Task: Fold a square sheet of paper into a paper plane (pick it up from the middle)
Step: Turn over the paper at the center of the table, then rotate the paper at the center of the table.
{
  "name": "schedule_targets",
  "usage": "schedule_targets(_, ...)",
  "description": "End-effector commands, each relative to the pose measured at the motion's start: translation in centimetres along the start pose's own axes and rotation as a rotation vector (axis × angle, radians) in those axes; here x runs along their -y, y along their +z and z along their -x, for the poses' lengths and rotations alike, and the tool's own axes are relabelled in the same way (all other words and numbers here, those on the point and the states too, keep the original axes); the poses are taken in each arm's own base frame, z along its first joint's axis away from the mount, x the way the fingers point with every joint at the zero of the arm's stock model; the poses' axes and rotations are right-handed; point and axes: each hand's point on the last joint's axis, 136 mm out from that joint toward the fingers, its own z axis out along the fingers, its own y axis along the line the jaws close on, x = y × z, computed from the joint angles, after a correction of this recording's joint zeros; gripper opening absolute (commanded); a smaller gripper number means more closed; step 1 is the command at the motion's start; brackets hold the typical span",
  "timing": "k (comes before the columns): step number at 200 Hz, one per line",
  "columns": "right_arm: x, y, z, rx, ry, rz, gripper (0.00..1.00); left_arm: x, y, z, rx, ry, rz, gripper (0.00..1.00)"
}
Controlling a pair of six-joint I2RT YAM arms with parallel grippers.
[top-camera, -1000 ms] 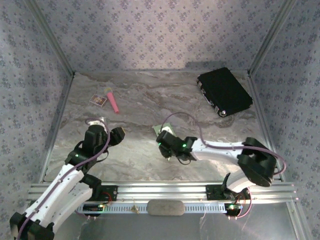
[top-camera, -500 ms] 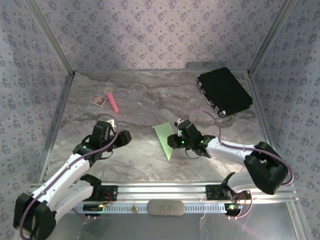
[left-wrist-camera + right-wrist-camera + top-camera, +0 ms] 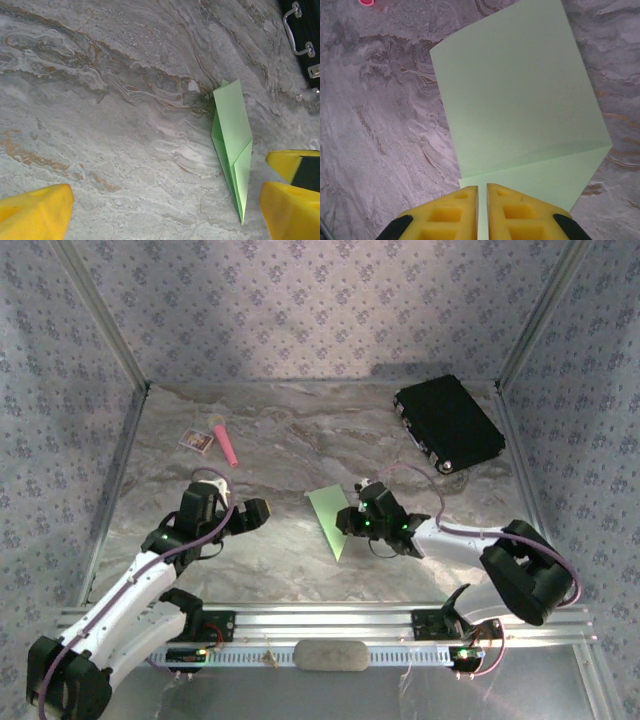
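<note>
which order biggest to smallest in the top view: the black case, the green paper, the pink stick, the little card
1. black case
2. folded green paper
3. pink stick and small card: too alike to rank. The stick is longer, the card is wider.

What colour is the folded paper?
The paper is pale lime green, clearest in the right wrist view.

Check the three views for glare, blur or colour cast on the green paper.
Top external: dim, violet cast, green paper small but readable, soft glare on the table behind it. Left wrist: paper sharp, creases clear; yellow fingertips slightly soft. Right wrist: paper washed pale, no blur.
</note>
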Motion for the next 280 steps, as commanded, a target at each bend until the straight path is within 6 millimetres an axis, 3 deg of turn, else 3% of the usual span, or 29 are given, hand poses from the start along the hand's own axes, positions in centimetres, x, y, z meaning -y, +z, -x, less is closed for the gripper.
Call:
schedule_targets(1, -1.2, 0.6, 0.2, -0.012, 0.022, 0.042, 0.11, 0.1, -0.7, 1.0, 0.026, -0.006, 0.017, 1.0)
schedule_targets(29, 0.7, 1.0, -0.1, 0.005, 0.115, -0.022, 0.08, -0.8, -1.3, 1.9, 0.078, -0.089, 0.075, 1.0)
schedule_targets(101, -1.1, 1.9, 0.0, 0.01, 0.121, 0.05, 0.04, 1.3, -1.8, 1.1, 0.098, -0.008, -0.099, 1.0)
schedule_targets(133, -0.2, 2.2, -0.7, 0.031, 0.125, 0.019, 0.02, 0.7, -1.1, 0.4, 0.058, -0.025, -0.069, 1.0)
schedule_targets(190, -0.5, 2.8, -1.3, -0.015, 0.114, 0.044, 0.01, 1.9, -0.6, -0.7, -0.011, -0.081, -0.146, 1.0)
schedule_targets(224, -0.6, 3.3, -1.6, -0.031, 0.125, 0.047, 0.01, 1.6, -0.3, -0.9, -0.025, -0.073, -0.129, 1.0)
schedule_targets(280, 1.6, 4.4, -2.7, -0.033, 0.216, -0.046, 0.0, 1.1, 0.2, -1.0, -0.04, -0.062, -0.102, 1.0)
